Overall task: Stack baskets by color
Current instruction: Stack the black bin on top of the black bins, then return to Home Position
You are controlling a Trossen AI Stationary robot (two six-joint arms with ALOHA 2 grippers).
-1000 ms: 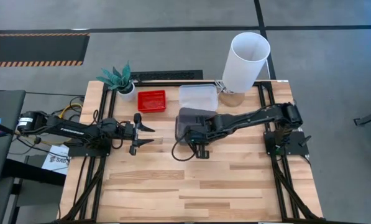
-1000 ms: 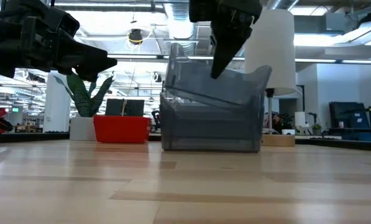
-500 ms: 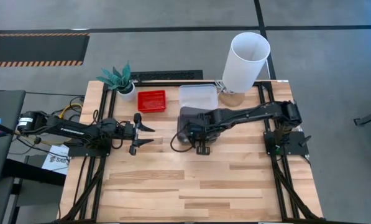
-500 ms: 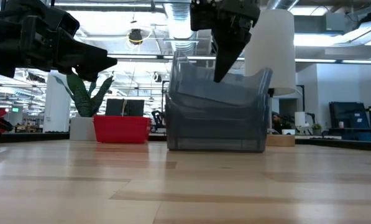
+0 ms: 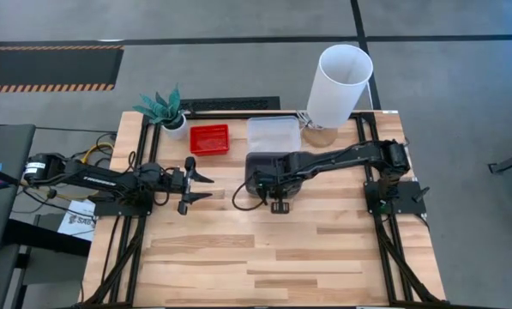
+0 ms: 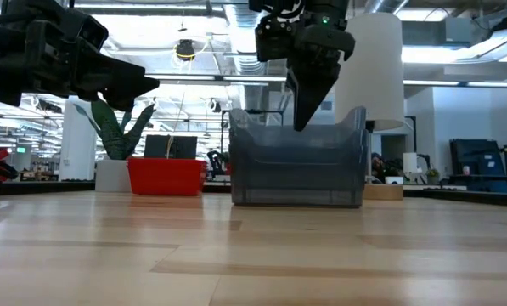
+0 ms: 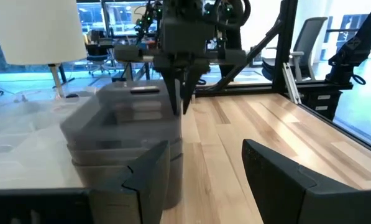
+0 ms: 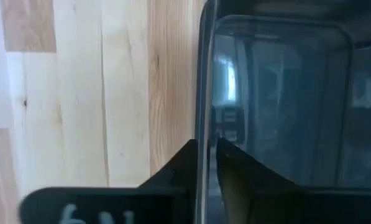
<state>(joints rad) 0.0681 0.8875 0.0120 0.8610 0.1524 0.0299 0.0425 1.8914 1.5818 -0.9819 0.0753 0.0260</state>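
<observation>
The grey baskets [image 5: 257, 163] stand nested in one level stack [image 6: 295, 170] at the table's middle. My right gripper [image 6: 306, 119] points down over the stack's near wall [image 8: 204, 93]. It is slightly open, with one finger outside the wall and one inside [image 8: 205, 165], and a thin gap on each side. A red basket [image 5: 209, 139] and a clear basket [image 5: 273, 130] rest on the table at the far side. My left gripper [image 5: 206, 185] waits open and level, left of the stack.
A tall white cylinder [image 5: 341, 81] stands at the far right, just right of the clear basket. A small potted plant [image 5: 163, 110] stands at the far left corner. The near half of the wooden table [image 5: 273, 257] is bare boards.
The top grey basket, hanging tilted from my right gripper a second ago, has sunk into the stack and now sits level. My right gripper has come down a little with it.
</observation>
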